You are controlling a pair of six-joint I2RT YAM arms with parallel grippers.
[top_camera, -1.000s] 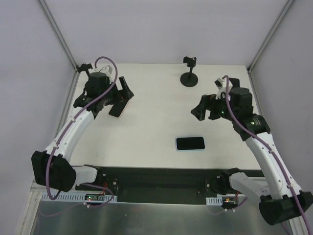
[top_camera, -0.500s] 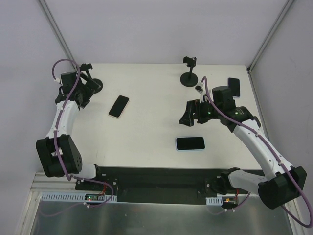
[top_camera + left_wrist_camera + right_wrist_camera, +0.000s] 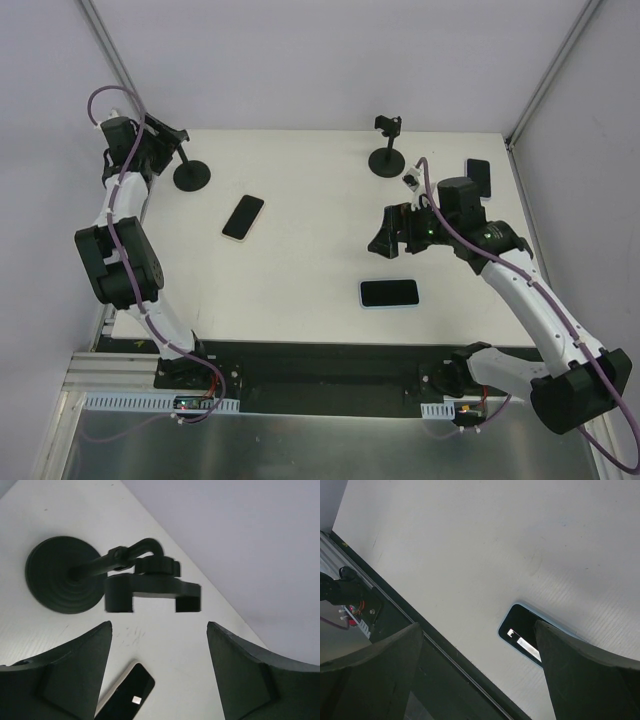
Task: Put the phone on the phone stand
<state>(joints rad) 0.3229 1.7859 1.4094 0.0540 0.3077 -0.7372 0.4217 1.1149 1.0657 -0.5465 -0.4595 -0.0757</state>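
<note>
Three phones lie flat on the white table. A light-cased phone (image 3: 243, 217) is left of centre, also visible in the left wrist view as the phone (image 3: 125, 692). A blue-cased phone (image 3: 389, 293) lies near the front and a dark phone (image 3: 478, 178) at the back right. One black phone stand (image 3: 190, 175) stands at the back left and another stand (image 3: 386, 150) at the back centre. My left gripper (image 3: 168, 135) hangs open at the back left corner, just short of the stand's clamp (image 3: 152, 590). My right gripper (image 3: 385, 232) is open above the blue-cased phone (image 3: 522, 630), not touching it.
Metal frame posts (image 3: 120, 70) rise at the back corners beside grey walls. A black strip (image 3: 320, 365) with the arm bases runs along the table's front edge, and the front edge (image 3: 420, 630) shows in the right wrist view.
My left arm has swung from over the light-cased phone to the back left corner, uncovering phone and stand. My right arm moved left towards the middle, uncovering the back right phone.
</note>
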